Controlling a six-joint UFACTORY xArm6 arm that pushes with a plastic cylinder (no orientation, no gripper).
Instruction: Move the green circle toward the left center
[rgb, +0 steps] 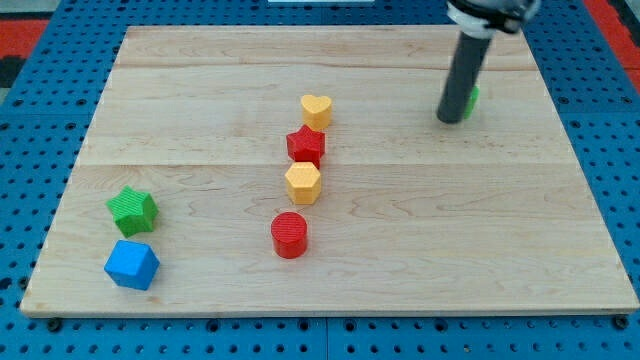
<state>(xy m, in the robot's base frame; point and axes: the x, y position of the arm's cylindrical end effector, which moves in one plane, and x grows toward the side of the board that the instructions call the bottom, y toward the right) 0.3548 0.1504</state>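
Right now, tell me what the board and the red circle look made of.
The board: pale wood, likely glued planks, with visible grain and seam lines and a matte finish. The red circle: probably plastic, perhaps 3D-printed, with uniform colour and fine ridges on its side, though the look leaves it open.

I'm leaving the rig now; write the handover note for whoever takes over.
My tip: on the wooden board near the view's top right, touching the small green circle, mostly hidden behind the rod.
Done: nothing visible; the circle sits far right.
Left: get to its right side and push it left across the board to left centre, passing above the yellow heart block heading the central column.
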